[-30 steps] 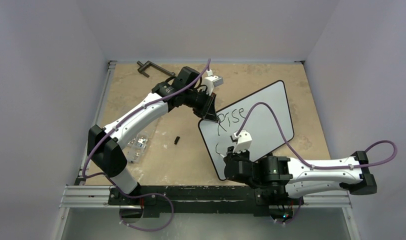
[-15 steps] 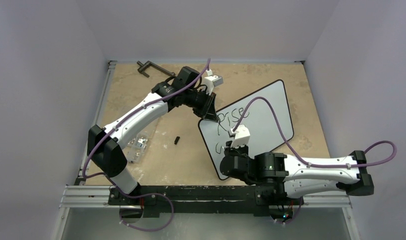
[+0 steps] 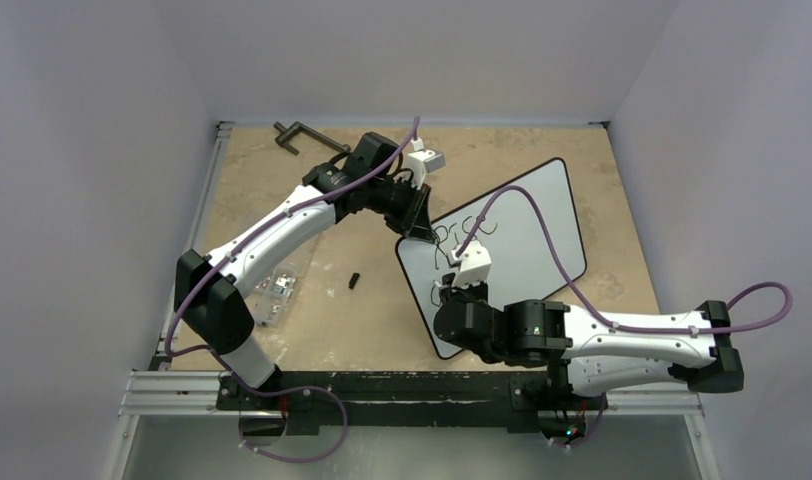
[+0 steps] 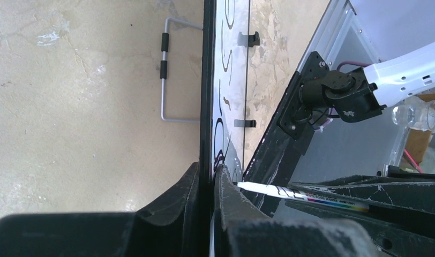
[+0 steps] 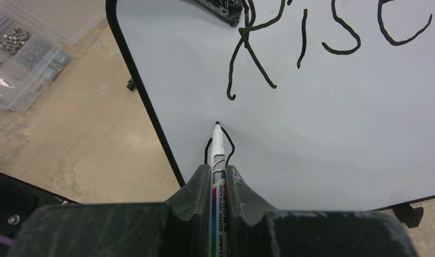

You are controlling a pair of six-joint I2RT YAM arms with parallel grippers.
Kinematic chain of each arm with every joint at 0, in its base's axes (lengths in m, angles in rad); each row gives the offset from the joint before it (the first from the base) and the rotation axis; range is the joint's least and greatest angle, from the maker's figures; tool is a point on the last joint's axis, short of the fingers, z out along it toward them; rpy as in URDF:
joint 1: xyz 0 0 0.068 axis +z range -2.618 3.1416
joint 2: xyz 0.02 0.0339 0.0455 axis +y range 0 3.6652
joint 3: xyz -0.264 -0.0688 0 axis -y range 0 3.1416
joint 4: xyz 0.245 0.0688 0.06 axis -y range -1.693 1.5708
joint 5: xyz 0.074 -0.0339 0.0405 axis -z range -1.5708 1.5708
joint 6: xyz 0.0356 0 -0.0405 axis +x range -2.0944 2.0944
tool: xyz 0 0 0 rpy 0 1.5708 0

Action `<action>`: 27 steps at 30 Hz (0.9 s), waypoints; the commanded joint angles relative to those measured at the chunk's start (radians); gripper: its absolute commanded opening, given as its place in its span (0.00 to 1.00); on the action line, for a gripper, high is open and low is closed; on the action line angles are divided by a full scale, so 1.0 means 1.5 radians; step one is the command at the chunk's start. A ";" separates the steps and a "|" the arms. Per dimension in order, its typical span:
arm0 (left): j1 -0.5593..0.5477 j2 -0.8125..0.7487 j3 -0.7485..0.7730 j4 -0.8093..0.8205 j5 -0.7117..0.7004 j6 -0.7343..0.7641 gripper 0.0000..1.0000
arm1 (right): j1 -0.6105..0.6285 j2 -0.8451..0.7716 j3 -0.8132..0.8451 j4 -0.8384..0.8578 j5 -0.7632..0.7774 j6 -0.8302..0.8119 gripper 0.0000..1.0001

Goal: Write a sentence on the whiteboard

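Black-rimmed white whiteboard, black sentence, white marker with a rainbow stripe.

The top view looks down on the whole whiteboard from afar; the left wrist view sees it edge-on, the right faces it closely.

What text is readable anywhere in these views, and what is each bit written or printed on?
"Rise": black handwriting on the whiteboard.
"WHITE BOARD MARKER": printed on the marker barrel; the smaller print beside it is too small to read.
Loop at the marker tip: unfinished, not a readable letter.
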 commanded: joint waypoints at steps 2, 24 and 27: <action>0.014 -0.006 0.019 0.020 -0.100 0.027 0.00 | -0.009 0.006 0.019 0.038 0.014 -0.013 0.00; 0.027 -0.006 0.021 0.017 -0.104 0.027 0.00 | -0.010 -0.039 -0.067 -0.036 -0.036 0.089 0.00; 0.029 -0.007 0.021 0.016 -0.104 0.028 0.00 | -0.010 -0.042 -0.074 -0.043 -0.038 0.098 0.00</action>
